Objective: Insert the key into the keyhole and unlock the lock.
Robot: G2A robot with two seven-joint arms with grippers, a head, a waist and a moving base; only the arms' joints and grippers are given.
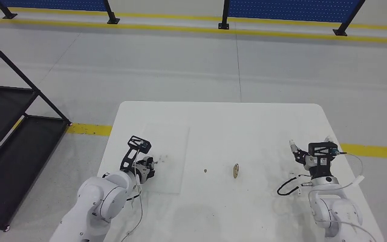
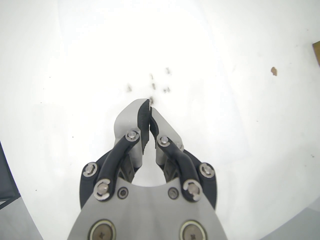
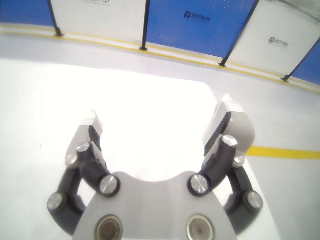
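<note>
Centrally, lock [image 1: 236,171] on white table [image 1: 254,133]; grey floor [image 1: 181,66], blue barriers [image 1: 290,7].

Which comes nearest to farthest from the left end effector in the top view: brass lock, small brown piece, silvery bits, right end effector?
1. silvery bits, just beside the left end effector.
2. small brown piece, toward the middle.
3. brass lock, just beyond that piece.
4. right end effector, far over on the other side.

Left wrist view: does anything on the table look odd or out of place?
Yes. Several small grey bits lie scattered on the table just ahead of the shut left pincer; too small to identify. A brown speck lies apart, nearer the brass piece.
</note>
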